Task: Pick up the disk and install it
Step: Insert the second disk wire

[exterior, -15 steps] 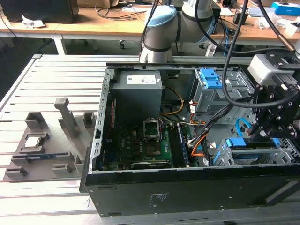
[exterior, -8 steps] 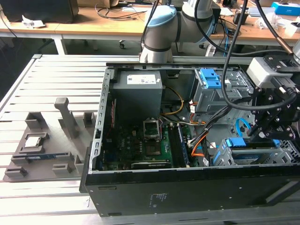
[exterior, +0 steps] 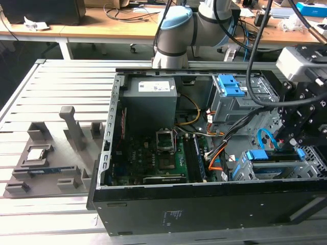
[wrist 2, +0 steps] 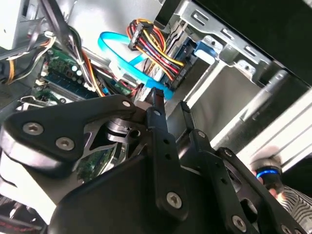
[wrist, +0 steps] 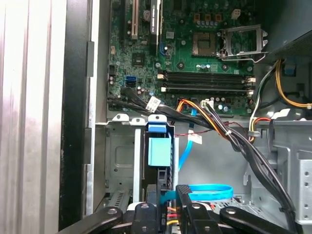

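Note:
The disk [exterior: 273, 155] stands on edge in the grey drive cage [exterior: 245, 171] at the lower corner of the open computer case on the exterior view's right, with blue rails at both of its ends. In the first wrist view the disk [wrist: 159, 151] is a dark slab seen end-on with a light-blue rail, sunk into the cage [wrist: 122, 161]. My gripper [exterior: 295, 143] reaches down onto it from above. In the first wrist view its black fingers [wrist: 183, 195] sit on either side of the slab, part open. My gripper [wrist 2: 169, 108] also appears in the second wrist view.
The green motherboard [wrist: 195, 48] lies beside the cage. A bundle of black and orange cables [wrist: 214, 126] and a blue flat cable [wrist: 209, 190] run close to the fingers. Behind it is a second cage with blue latches [exterior: 232, 89]. A grey tray with a chip [exterior: 38, 153] lies on the exterior view's left.

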`<act>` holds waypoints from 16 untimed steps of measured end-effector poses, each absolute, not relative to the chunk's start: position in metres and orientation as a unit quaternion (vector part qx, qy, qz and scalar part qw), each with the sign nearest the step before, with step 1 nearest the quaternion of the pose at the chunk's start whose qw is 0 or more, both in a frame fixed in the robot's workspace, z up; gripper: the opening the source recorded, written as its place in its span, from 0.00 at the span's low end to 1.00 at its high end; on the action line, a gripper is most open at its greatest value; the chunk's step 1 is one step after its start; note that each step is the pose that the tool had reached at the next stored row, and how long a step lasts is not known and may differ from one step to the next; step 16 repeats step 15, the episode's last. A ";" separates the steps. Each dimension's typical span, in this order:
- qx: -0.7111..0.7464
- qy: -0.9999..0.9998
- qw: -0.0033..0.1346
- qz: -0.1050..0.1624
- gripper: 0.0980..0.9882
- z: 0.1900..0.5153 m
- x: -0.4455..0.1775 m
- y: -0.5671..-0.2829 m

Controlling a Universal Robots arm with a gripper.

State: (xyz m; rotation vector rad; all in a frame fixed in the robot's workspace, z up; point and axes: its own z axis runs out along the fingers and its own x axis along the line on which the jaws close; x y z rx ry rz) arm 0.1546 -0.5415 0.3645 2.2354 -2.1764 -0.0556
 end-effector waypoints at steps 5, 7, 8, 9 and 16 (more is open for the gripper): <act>0.716 -0.697 0.011 -0.018 0.01 0.383 0.155 -0.541; 0.716 -0.697 0.011 -0.018 0.01 0.385 0.155 -0.541; 0.716 -0.697 0.011 -0.018 0.01 0.385 0.155 -0.541; 0.716 -0.697 0.011 -0.018 0.01 0.385 0.155 -0.541; 0.716 -0.697 0.011 -0.018 0.01 0.385 0.155 -0.541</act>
